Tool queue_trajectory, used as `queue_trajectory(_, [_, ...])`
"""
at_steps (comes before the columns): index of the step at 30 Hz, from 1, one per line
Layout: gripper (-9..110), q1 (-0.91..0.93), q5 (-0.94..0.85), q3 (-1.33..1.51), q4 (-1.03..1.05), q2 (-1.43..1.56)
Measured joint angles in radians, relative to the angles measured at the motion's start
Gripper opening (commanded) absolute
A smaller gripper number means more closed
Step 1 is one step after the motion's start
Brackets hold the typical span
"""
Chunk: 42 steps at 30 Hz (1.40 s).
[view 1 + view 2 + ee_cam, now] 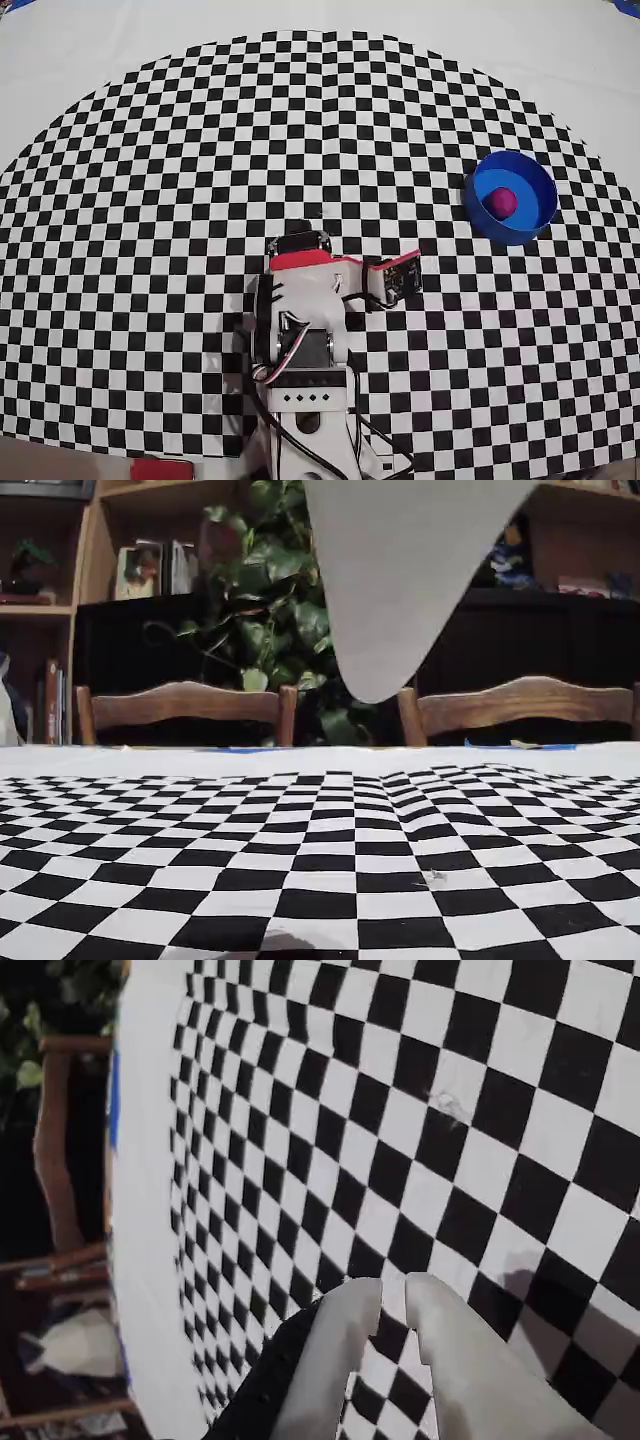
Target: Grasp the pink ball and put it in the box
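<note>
With the pink ball (503,202) already sitting inside the box (478,206), the empty gripper (393,1300), fingers nearly together, is hovering over the desk (150,200), best kept clear.

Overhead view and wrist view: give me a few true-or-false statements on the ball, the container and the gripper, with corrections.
1. The pink ball lies inside the blue container. True.
2. The gripper holds the ball. False: the wrist view shows nothing between its fingers, only a narrow gap.
3. The container stands at the right side of the checkered mat in the overhead view. True.
4. The arm reaches over the container. False: it is folded back near the lower middle, well apart from the container.
</note>
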Motion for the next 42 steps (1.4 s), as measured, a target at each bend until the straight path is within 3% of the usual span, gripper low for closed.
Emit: queue_trajectory(42, [0, -0.003, 0.038, 0.0, 0.071, 0.0])
